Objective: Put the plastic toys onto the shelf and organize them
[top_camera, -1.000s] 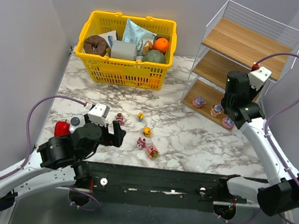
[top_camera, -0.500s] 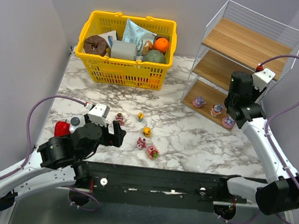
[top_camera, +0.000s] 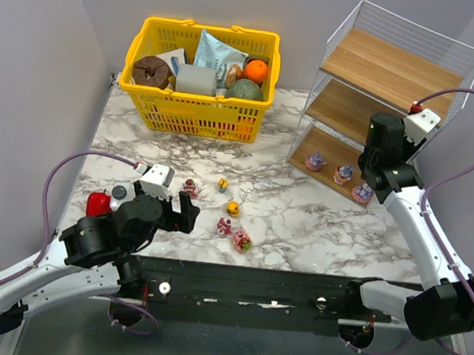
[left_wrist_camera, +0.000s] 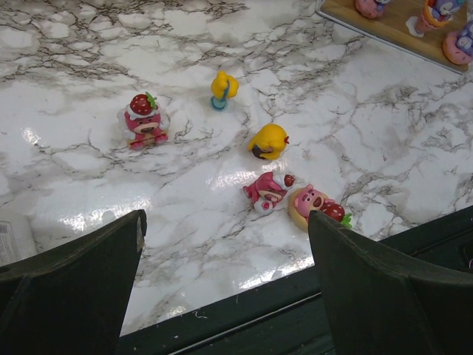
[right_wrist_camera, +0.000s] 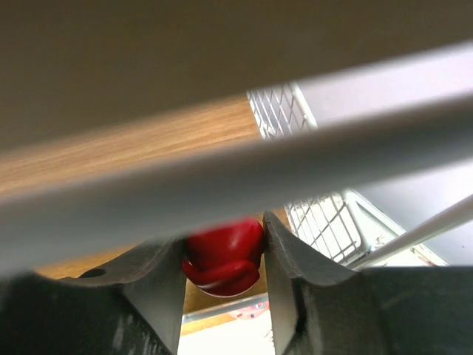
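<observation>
Five plastic toys (top_camera: 234, 208) sit scattered on the marble-patterned table (top_camera: 138, 146) near its front edge. They are a pink bear in a strawberry hat (left_wrist_camera: 144, 122), a small yellow figure (left_wrist_camera: 223, 87) on a blue base, a yellow duck (left_wrist_camera: 269, 140) and two more pink bears (left_wrist_camera: 266, 190) just beside each other, one on its side. Three more figurines (top_camera: 344, 173) stand in a row on the bottom board of the white-wire shelf (top_camera: 392, 71) at right.

Print on a pale blue packet (top_camera: 219, 53) in the crowded yellow basket (top_camera: 184, 117) is too small to read. A red pepper-shaped object (top_camera: 96, 204) and a white bottle (top_camera: 119, 193) with a grey cap rest beside the left arm.

The left gripper (left_wrist_camera: 225, 222) hangs above the loose toys, fingers spread wide, holding nothing. The right gripper (right_wrist_camera: 224, 240) is clamped on a glossy red toy (right_wrist_camera: 222, 262) at the shelf's right end. Blurred white wire bars (right_wrist_camera: 259, 174) and a wooden board cross its camera's view, and which tier it is at cannot be told.
</observation>
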{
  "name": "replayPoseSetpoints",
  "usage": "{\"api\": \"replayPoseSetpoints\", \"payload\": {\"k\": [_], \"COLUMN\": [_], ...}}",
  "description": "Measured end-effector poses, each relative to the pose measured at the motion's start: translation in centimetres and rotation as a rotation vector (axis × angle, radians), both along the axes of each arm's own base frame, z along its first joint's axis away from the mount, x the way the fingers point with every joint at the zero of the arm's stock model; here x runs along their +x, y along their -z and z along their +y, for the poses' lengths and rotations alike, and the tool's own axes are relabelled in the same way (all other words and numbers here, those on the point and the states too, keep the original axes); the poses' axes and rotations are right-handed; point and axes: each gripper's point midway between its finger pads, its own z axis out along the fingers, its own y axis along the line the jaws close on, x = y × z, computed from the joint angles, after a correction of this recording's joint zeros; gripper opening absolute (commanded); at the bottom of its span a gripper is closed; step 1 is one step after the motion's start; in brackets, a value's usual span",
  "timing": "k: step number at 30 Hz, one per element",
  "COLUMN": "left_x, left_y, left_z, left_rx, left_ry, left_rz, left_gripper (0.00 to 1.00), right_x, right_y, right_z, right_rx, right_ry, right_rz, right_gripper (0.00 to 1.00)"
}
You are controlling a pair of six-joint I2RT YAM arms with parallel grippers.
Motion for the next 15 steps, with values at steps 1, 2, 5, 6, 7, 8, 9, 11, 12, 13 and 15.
{"api": "replayPoseSetpoints", "payload": {"k": [1, 2, 5, 6, 7, 8, 9, 11, 12, 13, 15], "left_x": [0.0, 0.0, -0.01, -0.01, -0.01, -0.01, -0.01, -0.01, -0.01, -0.01, 0.0], "left_y": [0.01, 0.01, 0.01, 0.01, 0.01, 0.01, 0.01, 0.01, 0.01, 0.01, 0.03], "left_z": [0.0, 0.0, 0.01, 0.01, 0.01, 0.01, 0.01, 0.01, 0.01, 0.01, 0.0], "left_rx": [0.0, 0.0, 0.001, 0.001, 0.001, 0.001, 0.001, 0.001, 0.001, 0.001, 0.001], "left_ry": [0.0, 0.0, 0.0, 0.0, 0.0, 0.0, 0.0, 0.0, 0.0, 0.0, 0.0], "left_rz": [0.0, 0.0, 0.0, 0.0, 0.0, 0.0, 0.0, 0.0, 0.0, 0.0, 0.001], "left_gripper": [0.99, 0.99, 0.99, 0.99, 0.99, 0.99, 0.99, 0.99, 0.99, 0.99, 0.99], "right_x": [0.03, 0.06, 0.15, 0.2, 0.23, 0.27, 0.27, 0.12, 0.04, -0.01, -0.01], "right_y": [0.02, 0.04, 0.13, 0.13, 0.11, 0.13, 0.16, 0.25, 0.26, 0.29, 0.27], "right_z": [-0.01, -0.07, -0.09, -0.08, -0.07, -0.05, -0.04, -0.13, -0.16, -0.19, -0.22], "right_rx": [0.002, 0.004, 0.01, 0.014, 0.016, 0.019, 0.023, 0.031, 0.033, 0.036, 0.039], "right_ry": [0.002, 0.004, 0.008, 0.009, 0.01, 0.01, 0.012, 0.017, 0.018, 0.019, 0.022], "right_rz": [-0.004, -0.008, -0.02, -0.027, -0.031, -0.036, -0.042, -0.051, -0.055, -0.058, -0.062], "right_gripper": [0.54, 0.54, 0.56, 0.56, 0.56, 0.57, 0.57, 0.57, 0.57, 0.57, 0.61]}}
